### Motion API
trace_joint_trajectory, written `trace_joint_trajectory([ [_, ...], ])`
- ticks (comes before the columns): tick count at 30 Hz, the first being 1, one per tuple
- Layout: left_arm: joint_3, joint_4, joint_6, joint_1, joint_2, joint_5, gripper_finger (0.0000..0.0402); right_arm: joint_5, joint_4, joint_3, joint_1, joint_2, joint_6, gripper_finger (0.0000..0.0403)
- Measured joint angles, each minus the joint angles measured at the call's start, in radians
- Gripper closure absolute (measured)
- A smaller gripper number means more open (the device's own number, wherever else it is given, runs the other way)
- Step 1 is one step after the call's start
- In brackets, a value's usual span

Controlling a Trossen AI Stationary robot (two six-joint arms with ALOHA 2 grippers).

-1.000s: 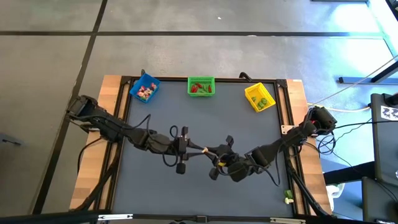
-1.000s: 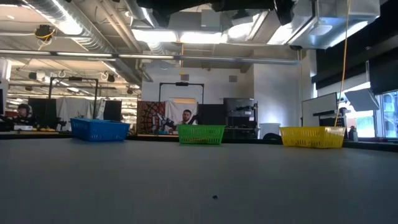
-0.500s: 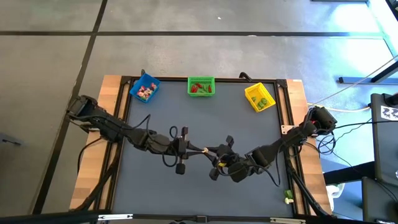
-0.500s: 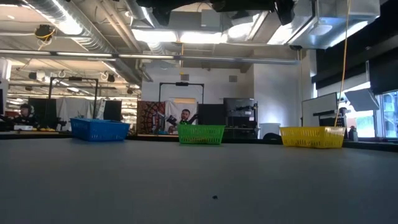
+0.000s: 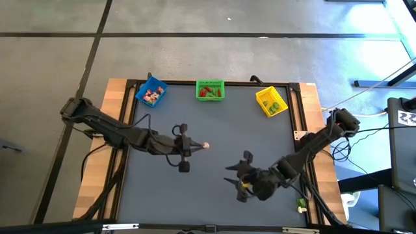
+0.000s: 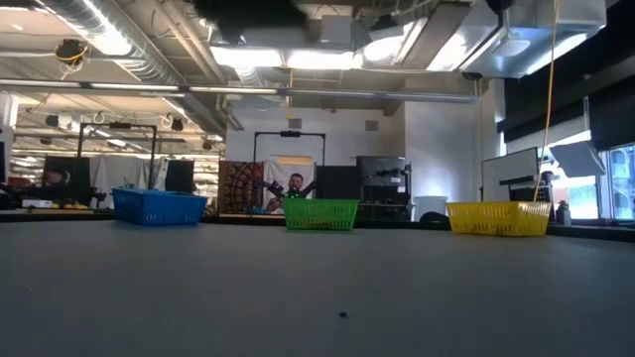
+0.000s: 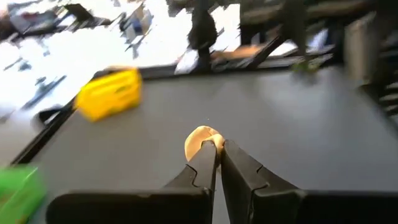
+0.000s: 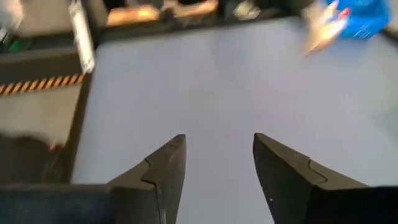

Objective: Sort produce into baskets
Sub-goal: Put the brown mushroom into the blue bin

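Dark grey bench (image 5: 214, 130) edged in pale wood, open workshop beyond with ceiling ducts, monitors and a seated person (image 6: 296, 186) behind the green basket. No brand, label or writing legible anywhere. Along the far edge: blue basket (image 5: 151, 91) holding whitish and red pieces, green basket (image 5: 210, 90) holding red and green ones, yellow basket (image 5: 271, 101) holding green ones. Left gripper (image 5: 201, 146) near mid-bench, fingers (image 7: 202, 163) pressed together, pinching a whitish produce piece (image 7: 200, 139) at their tips. Right gripper (image 5: 238, 179) near the front of the bench, fingers (image 8: 163, 167) spread, nothing between them.
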Motion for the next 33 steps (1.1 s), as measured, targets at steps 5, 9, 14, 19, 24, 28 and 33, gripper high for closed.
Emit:
trace_joint_trajectory([
  [5,0.000,-0.236,-0.089,0.047,-0.091,-0.044,0.0385,-0.100,-0.120,0.000,0.063,0.015,0.135,0.0215],
  [9,0.000,-0.433,-0.180,0.114,-0.163,-0.048,0.0385,-0.094,-0.214,-0.001,0.086,0.031,0.261,0.0214],
  [14,0.000,-0.676,-0.303,0.210,-0.250,-0.049,0.0385,-0.102,-0.305,-0.001,0.106,0.050,0.369,0.0214],
  [19,0.000,-0.918,-0.384,0.359,-0.317,-0.079,0.0384,-0.097,-0.322,-0.001,0.102,0.052,0.389,0.0214],
  [24,0.000,-1.033,-0.370,0.526,-0.331,-0.098,0.0384,-0.075,-0.330,-0.001,0.103,0.052,0.389,0.0214],
  [28,0.000,-1.029,-0.303,0.648,-0.319,-0.098,0.0384,-0.075,-0.330,-0.001,0.103,0.052,0.389,0.0214],
  [33,0.000,-1.017,-0.249,0.765,-0.294,-0.098,0.0384,-0.075,-0.330,-0.001,0.103,0.052,0.389,0.0214],
])
